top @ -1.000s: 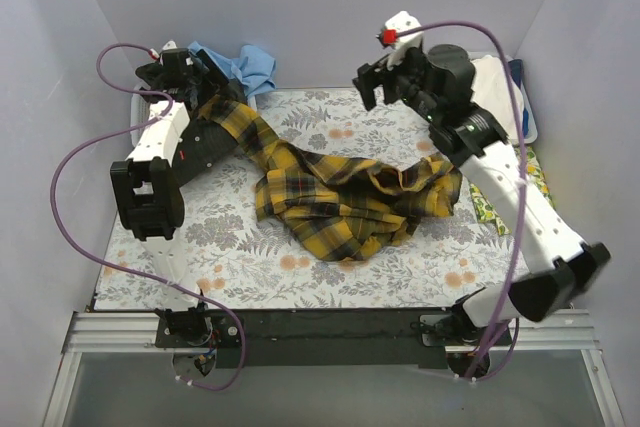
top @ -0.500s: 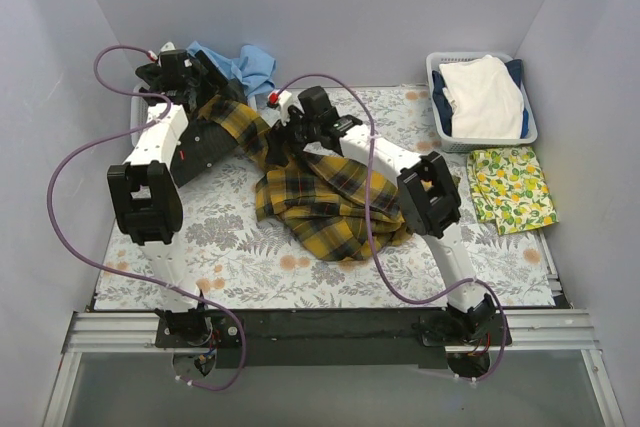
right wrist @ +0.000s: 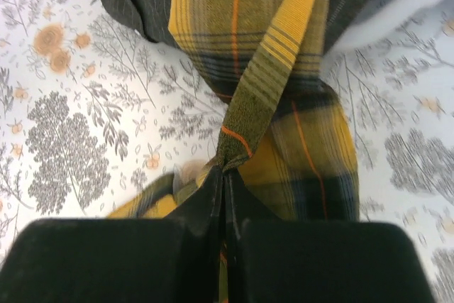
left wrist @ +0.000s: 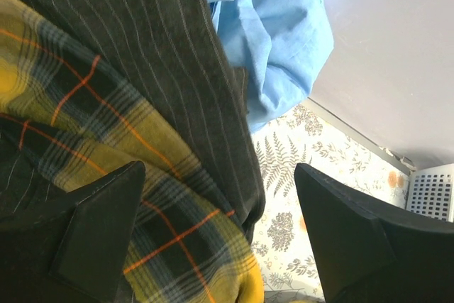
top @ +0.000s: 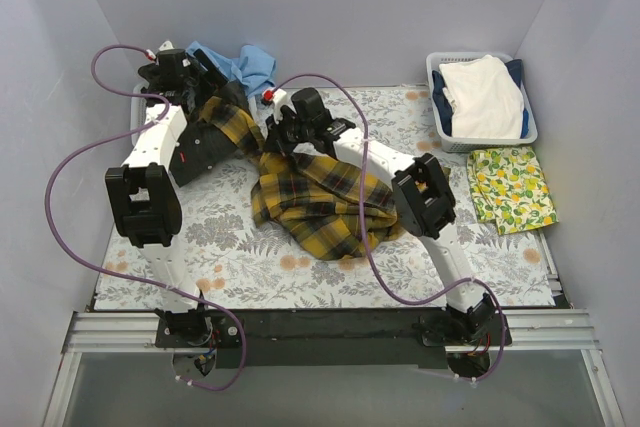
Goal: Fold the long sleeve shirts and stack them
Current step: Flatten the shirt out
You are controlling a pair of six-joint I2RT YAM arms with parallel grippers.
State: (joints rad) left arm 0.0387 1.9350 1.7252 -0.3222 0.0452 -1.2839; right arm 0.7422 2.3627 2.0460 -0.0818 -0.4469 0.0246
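well, the worktop [top: 200,237], grey with a flower print, fills most of the view from above. in its middle lies the yellow-and-black plaid shirt [top: 320,207], a crumpled heap with one long part reaching to the far left corner. there it lies over a dark striped shirt [left wrist: 163,69], and a light blue shirt [top: 245,65] is bunched just behind that. a basket [top: 455,55] of white and blue cloth sits at the far right, well apart. the right gripper [right wrist: 225,175] has its fingers pressed together on a thin fold of the plaid shirt, near where the long part meets the heap. the left gripper [left wrist: 220,204] has its fingers wide apart above the plaid and the dark cloth and holds nothing. the plaid shirt looks soft, light and floppy, so i think it will sag and slip when lifted; a firm edge like the collar, a shoulder or a cuff seems better to hold than a loose fold.
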